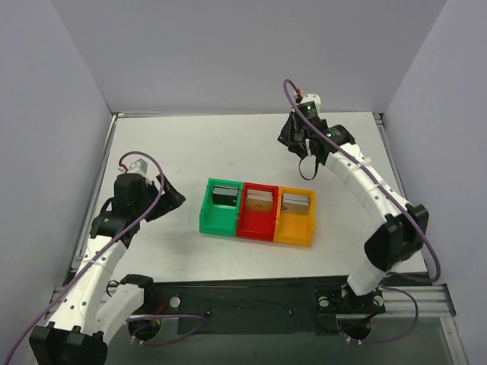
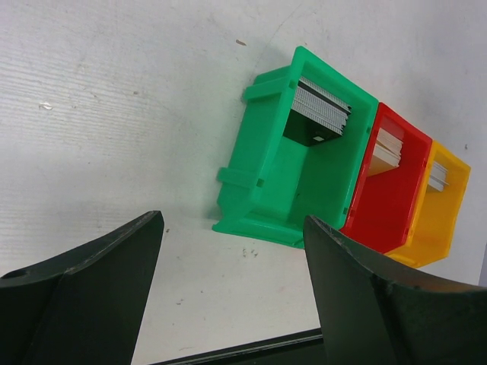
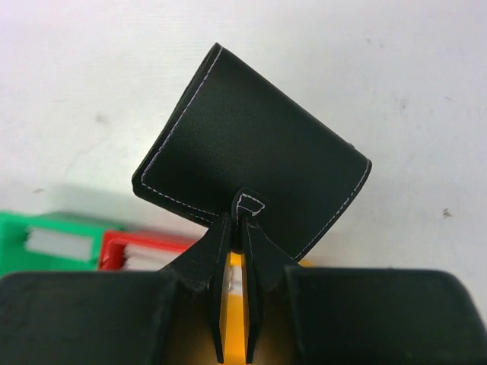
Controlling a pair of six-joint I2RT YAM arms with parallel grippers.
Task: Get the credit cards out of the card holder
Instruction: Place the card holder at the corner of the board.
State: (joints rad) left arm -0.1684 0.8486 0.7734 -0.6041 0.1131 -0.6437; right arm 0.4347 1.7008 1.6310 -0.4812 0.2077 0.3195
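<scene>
A green, red and orange row of boxes is at mid table. Cards stand in each box: dark and grey in green point(image 1: 224, 195), tan in red point(image 1: 259, 200), grey in orange point(image 1: 296, 202). My left gripper point(image 1: 173, 196) is open and empty, just left of the green box point(image 2: 289, 182), where a grey card stack point(image 2: 319, 106) shows. My right gripper point(image 1: 303, 152) is behind the boxes, above the table. It is shut on the tab of the card holder, a black stitched leather pouch point(image 3: 251, 160), which hangs from its fingertips point(image 3: 245, 209).
Grey walls enclose the white table point(image 1: 190, 144) on three sides. A black rail point(image 1: 251, 293) runs along the near edge between the arm bases. The right arm point(image 1: 365, 190) arches over the table's right side.
</scene>
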